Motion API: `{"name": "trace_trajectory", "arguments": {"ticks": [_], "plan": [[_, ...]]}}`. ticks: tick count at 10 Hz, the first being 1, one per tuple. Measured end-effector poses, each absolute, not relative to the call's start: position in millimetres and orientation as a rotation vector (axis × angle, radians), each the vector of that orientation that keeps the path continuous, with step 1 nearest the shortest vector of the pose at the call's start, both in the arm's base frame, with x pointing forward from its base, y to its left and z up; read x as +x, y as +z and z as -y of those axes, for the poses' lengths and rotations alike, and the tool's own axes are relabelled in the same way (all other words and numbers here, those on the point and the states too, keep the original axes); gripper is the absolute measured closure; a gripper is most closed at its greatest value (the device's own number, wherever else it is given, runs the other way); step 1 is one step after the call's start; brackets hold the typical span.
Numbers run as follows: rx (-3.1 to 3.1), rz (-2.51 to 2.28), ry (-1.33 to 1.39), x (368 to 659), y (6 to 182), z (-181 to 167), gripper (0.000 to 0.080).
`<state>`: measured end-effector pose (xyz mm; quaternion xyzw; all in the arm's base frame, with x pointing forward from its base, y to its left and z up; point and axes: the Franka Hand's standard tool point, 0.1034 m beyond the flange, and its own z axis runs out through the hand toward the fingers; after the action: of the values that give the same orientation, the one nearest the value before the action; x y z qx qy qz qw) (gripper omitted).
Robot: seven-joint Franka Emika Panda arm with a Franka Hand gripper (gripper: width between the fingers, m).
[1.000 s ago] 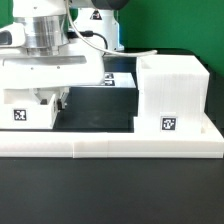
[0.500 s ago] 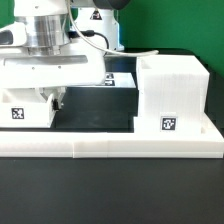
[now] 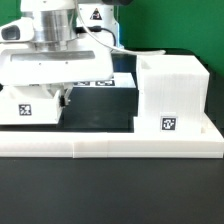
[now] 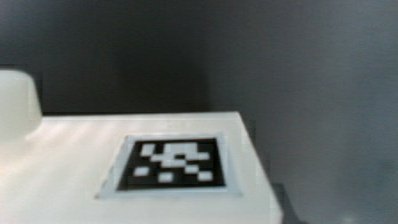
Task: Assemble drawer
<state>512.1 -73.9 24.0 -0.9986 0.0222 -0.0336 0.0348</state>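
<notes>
A small white drawer box (image 3: 24, 108) with a square tag sits at the exterior view's left, under the arm's white hand. My gripper (image 3: 40, 97) pinches its right side wall. One dark finger (image 3: 62, 98) shows against the box's right side and the other is hidden. The box moves with the hand, so the grip is shut on it. In the wrist view the box's tagged face (image 4: 175, 163) fills the lower left of the frame, with a rounded white knob (image 4: 15, 100) beside it and no fingers showing. The large hollow casing (image 3: 172, 92) stands at the right. The second small box is out of view.
The long low white L-shaped wall (image 3: 110, 147) runs along the front and around the casing's right side. The marker board (image 3: 98, 82) lies behind, partly hidden by the arm. Black table surface (image 3: 100, 105) lies between the box and the casing.
The hand and the small box have shifted a little toward the exterior view's right, and the box looks slightly raised. The casing has not moved.
</notes>
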Motion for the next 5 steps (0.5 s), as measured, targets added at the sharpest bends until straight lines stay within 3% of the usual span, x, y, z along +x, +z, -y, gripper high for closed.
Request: {"name": "trace_trajectory", "arguments": {"ticks": [2, 5], "plan": [[-3.061, -0.079, -0.120, 514.0, 34.5, 65.1, 0.0757], [-3.063, -0.059, -0.117, 512.2, 33.4, 65.8, 0.0757]]}}
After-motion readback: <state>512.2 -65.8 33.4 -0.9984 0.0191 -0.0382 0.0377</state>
